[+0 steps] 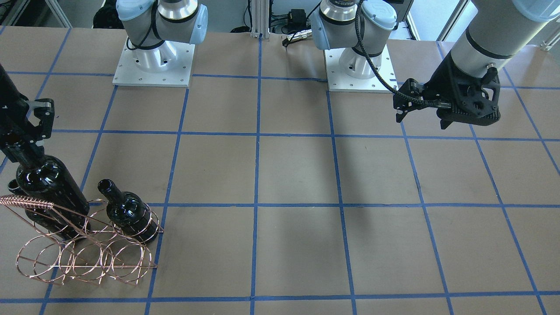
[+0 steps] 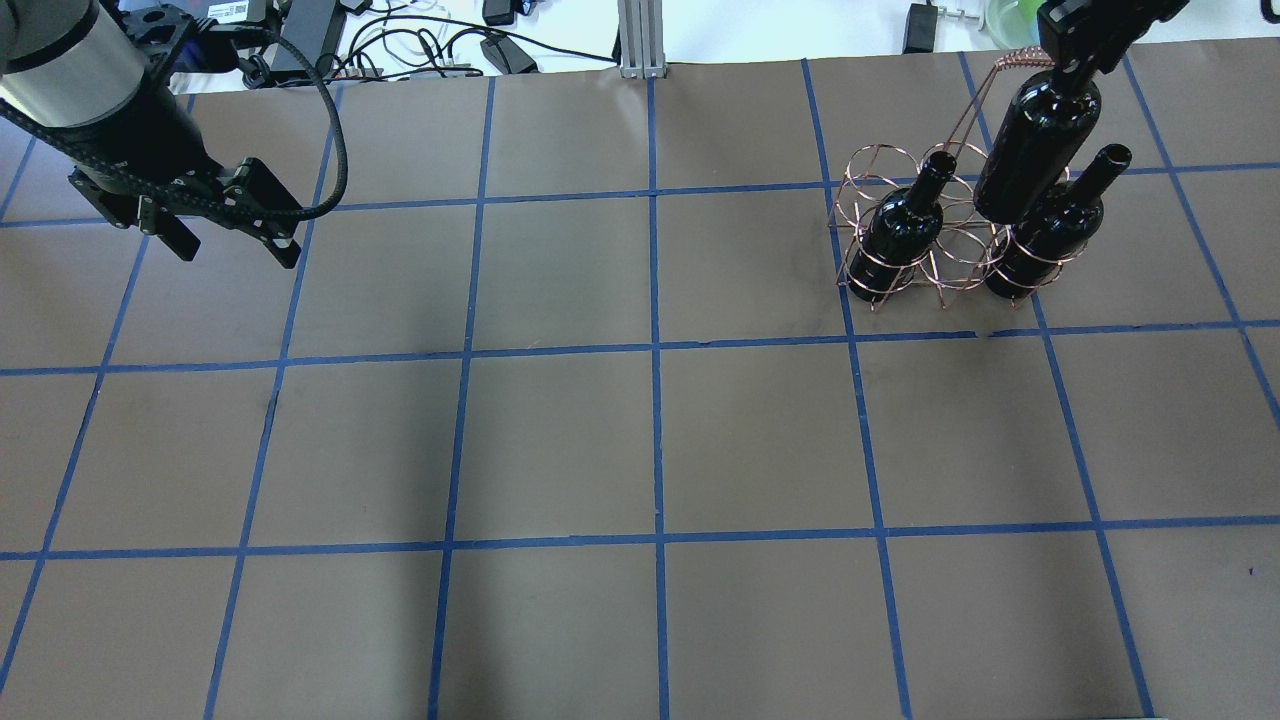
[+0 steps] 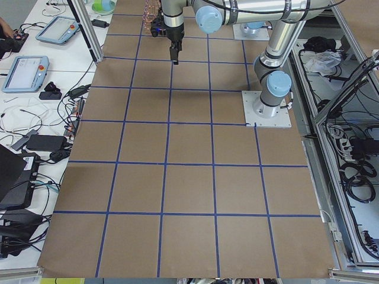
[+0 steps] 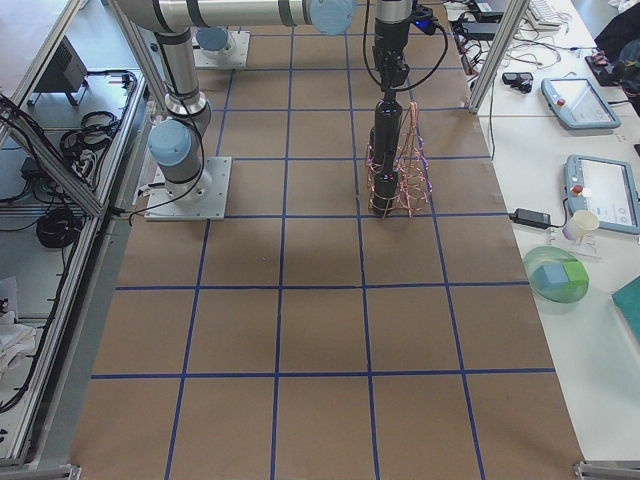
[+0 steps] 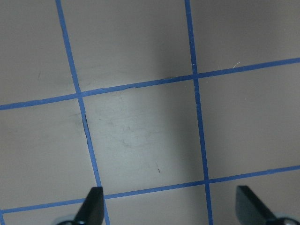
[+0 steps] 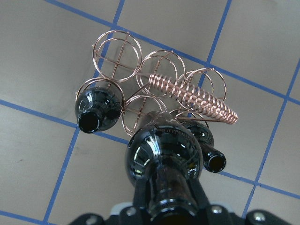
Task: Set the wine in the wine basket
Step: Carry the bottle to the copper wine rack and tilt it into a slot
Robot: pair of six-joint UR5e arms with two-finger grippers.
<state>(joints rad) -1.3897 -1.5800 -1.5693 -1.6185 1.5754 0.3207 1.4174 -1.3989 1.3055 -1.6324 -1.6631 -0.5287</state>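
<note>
Two states: right end effector (image 2: 1078,62) clamps wine (image 2: 1035,150) neck over wine basket (image 6: 197,98); left end effector (image 2: 237,252) spread wide.

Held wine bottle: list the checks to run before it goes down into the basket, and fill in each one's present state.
1. Grip: right hand shut on the neck of the wine: ok.
2. Free slot: the wine basket has an empty middle ring between the two seated bottles: ok.
3. Base centred over that ring: cannot tell.
4. Held wine upright: ok, going by the right side view.
5. The left hand is open, empty and far from the basket: ok.
</note>
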